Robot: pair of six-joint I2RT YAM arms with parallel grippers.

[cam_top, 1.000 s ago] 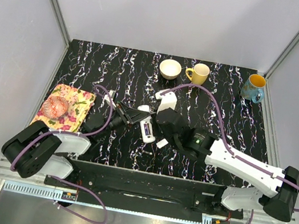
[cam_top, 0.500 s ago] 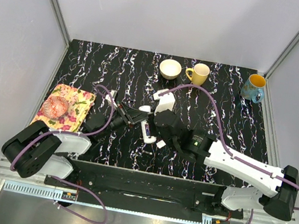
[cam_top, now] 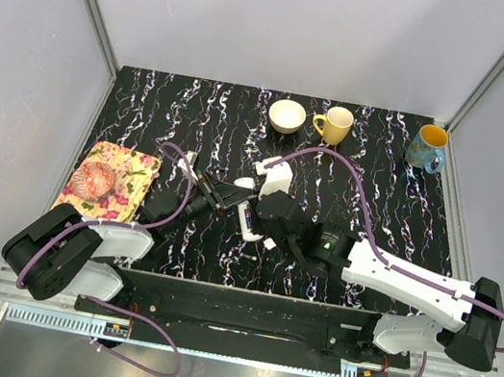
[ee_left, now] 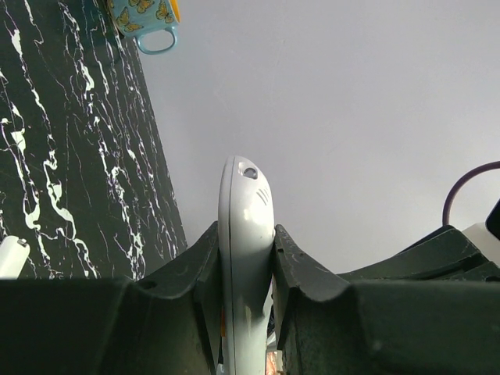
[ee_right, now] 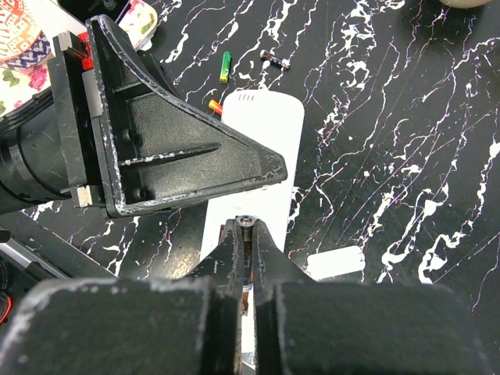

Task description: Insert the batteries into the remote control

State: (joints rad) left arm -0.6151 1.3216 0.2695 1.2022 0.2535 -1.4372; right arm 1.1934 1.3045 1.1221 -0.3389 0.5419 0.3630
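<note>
From where I stand, the left arm (cam_top: pixel 116 241) reaches from its base at the near left corner out to the middle of the black marbled table (cam_top: pixel 167 115). The left gripper (ee_left: pixel 245 230) is closed on the remote control (ee_left: pixel 247 187), one finger pressed to each broad face. The remote's rounded end, with a small dot and a few short slits, sticks out past the fingertips.

The right arm (cam_top: pixel 412 280) stretches low from the near right corner, bent at the elbow, and comes in from the other side. The right gripper (ee_right: pixel 247 228) is drawn nearly together, pinching a battery (ee_right: pixel 247 223). The battery's metal tip shows between the fingertips, just over the near part of the remote's white face.

Any print on the cells is too small to read.

Around them, going left to right:
- A floral cloth (cam_top: pixel 133 172) lies at the left edge with a pink dish (cam_top: pixel 94 180) on it.
- Beyond the remote's far end lie a green battery (ee_right: pixel 225 66) and a dark battery (ee_right: pixel 275 59), close together.
- An orange-red battery (ee_right: pixel 213 105) sits right by the remote's corner, half hidden under the left finger.
- A small white cover (ee_right: pixel 336 263) lies flat just to the right of the remote.
- Along the back stand a cream bowl (cam_top: pixel 287 116) and a yellow mug (cam_top: pixel 337 123) side by side.
- A blue butterfly mug (cam_top: pixel 428 148) stands well apart at the far right corner.
</note>
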